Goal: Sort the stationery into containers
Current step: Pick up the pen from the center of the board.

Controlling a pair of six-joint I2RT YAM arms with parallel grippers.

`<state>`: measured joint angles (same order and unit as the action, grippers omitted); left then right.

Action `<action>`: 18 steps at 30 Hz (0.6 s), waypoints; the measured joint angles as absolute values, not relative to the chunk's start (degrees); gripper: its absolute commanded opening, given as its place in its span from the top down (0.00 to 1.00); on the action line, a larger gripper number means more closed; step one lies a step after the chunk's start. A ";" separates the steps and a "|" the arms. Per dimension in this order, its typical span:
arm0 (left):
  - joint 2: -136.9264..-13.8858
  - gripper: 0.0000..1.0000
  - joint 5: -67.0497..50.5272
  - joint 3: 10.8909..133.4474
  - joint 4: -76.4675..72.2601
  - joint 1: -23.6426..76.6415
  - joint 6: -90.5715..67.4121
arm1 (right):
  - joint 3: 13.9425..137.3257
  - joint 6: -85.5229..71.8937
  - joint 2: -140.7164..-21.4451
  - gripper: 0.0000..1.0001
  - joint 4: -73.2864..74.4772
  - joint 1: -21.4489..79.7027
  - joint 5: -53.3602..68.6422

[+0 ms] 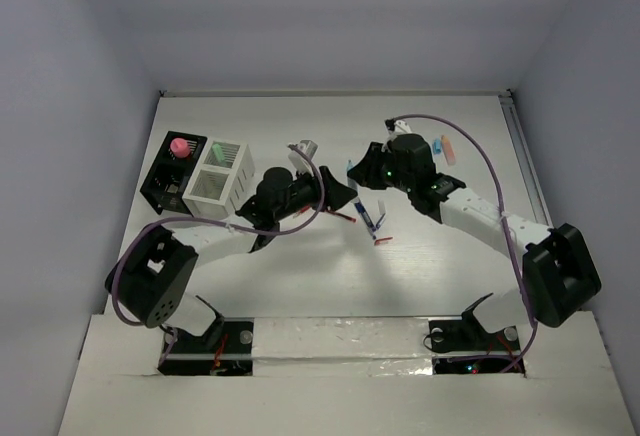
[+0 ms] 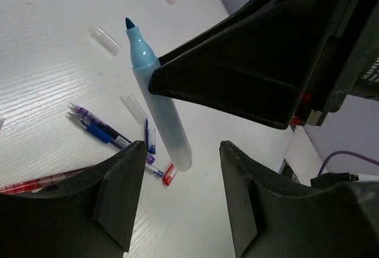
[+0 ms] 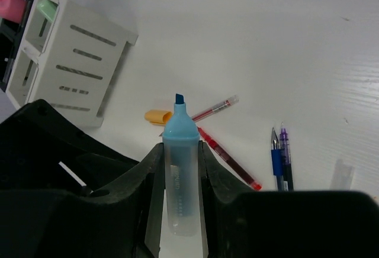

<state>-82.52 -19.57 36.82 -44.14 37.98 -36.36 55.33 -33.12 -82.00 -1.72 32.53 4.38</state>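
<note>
My right gripper [image 3: 180,151] is shut on an uncapped pale blue highlighter [image 3: 179,169], held above the table. In the left wrist view the highlighter [image 2: 155,101] slants down, its butt end between the open jaws of my left gripper [image 2: 182,148]. Red pens [image 3: 228,163], a blue pen [image 3: 276,158] and a purple pen [image 3: 286,154] lie on the table below. The black box [image 1: 165,184] holds a pink-topped piece [image 1: 180,145]. The adjoining white box [image 1: 212,188] has a mint green bit [image 1: 222,151] in its far compartment.
An orange cap [image 3: 157,116] lies beside the red pens. Clear caps [image 2: 106,38] and a red cap [image 2: 169,175] are scattered on the table. Orange and blue pieces [image 1: 446,148] lie at the back right. Both grippers [image 1: 350,188] meet at the table's middle.
</note>
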 measured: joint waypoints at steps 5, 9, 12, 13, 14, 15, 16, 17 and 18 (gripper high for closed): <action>-84.88 0.60 -20.40 37.65 -44.12 38.24 -36.51 | 54.35 -33.87 -81.06 0.95 -3.97 32.75 5.21; -85.78 0.66 -20.56 38.33 -44.12 38.26 -36.56 | 54.35 -34.24 -80.82 0.95 -5.28 33.30 5.48; -86.52 0.68 -20.53 39.11 -44.40 38.41 -36.53 | 54.24 -34.35 -80.82 0.95 -5.72 34.26 5.61; -86.78 0.69 -20.53 39.38 -44.45 38.52 -36.56 | 54.15 -34.37 -80.79 0.95 -5.91 34.54 5.63; -87.05 0.70 -20.58 39.53 -44.64 38.61 -36.56 | 54.06 -34.39 -80.79 0.95 -6.09 34.81 5.63; -87.29 0.72 -20.58 39.64 -44.82 38.68 -36.58 | 53.84 -34.41 -80.82 0.95 -6.42 35.00 5.63; -87.46 0.76 -20.56 39.64 -44.80 38.70 -36.60 | 53.69 -34.41 -80.82 0.95 -6.50 35.05 5.61; -87.61 0.79 -20.53 39.64 -44.75 38.83 -36.67 | 53.52 -34.46 -80.79 0.95 -6.55 35.14 5.61; -87.88 0.84 -20.40 39.64 -44.69 38.92 -36.69 | 53.45 -34.50 -80.82 0.95 -6.57 35.29 5.58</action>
